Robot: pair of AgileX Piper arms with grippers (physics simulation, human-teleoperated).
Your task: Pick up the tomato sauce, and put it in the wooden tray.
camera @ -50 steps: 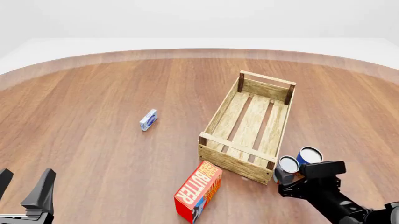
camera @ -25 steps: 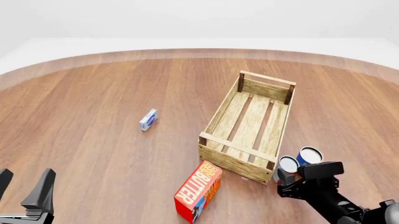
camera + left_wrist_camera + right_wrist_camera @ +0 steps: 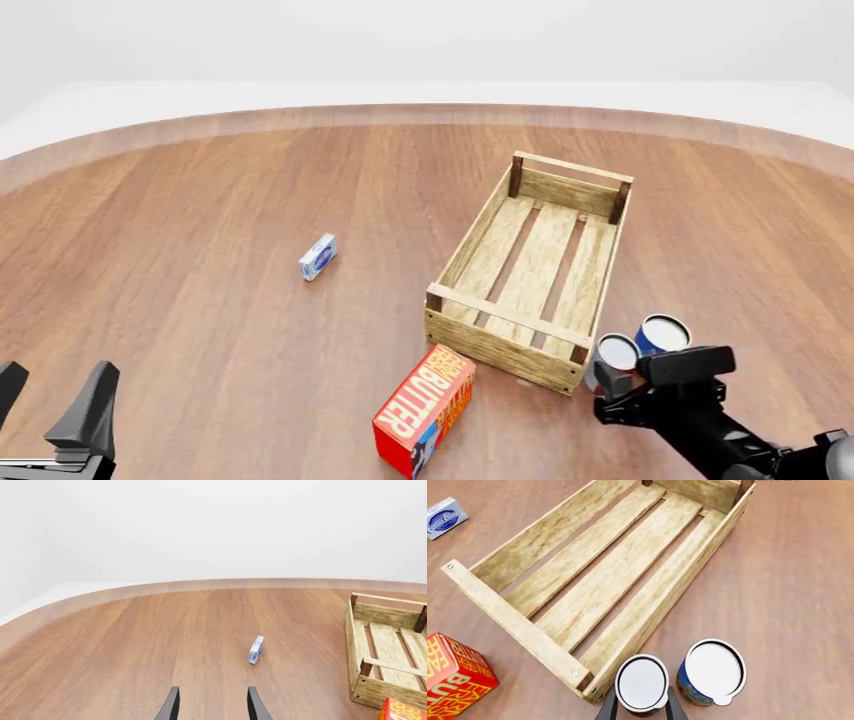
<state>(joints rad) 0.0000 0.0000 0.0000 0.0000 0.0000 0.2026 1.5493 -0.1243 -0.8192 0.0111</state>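
1. Wood-grain brown table (image 3: pixel 200 300) fills the scene, its far edge curved against a pale grey background.
2. The wooden tray (image 3: pixel 530 268), a light slatted crate with darker corner posts, sits right of centre, angled so its long side runs away from the arms. Nothing lies inside it.
3. The tomato sauce (image 3: pixel 617 352), a small can with a silvery-white top, stands upright on the table just outside the tray's near right corner.
4. A slightly larger blue-labelled can (image 3: pixel 662 332) stands upright just beside the tomato sauce, on its right. Whether the two touch is not clear.
5. The right gripper (image 3: pixel 642 706) is at the tomato sauce; in the right wrist view its two dark fingers sit on either side of the can, close against it. Whether they are actually pressing it cannot be told.
6. The left gripper (image 3: pixel 212 706) is low at the near left of the table, its fingers spread apart and holding nothing.
7. A red-orange butter box (image 3: pixel 423 410) lies near the tray's near left corner.
8. A small blue-and-white box (image 3: pixel 318 257) lies well to the left of the tray.
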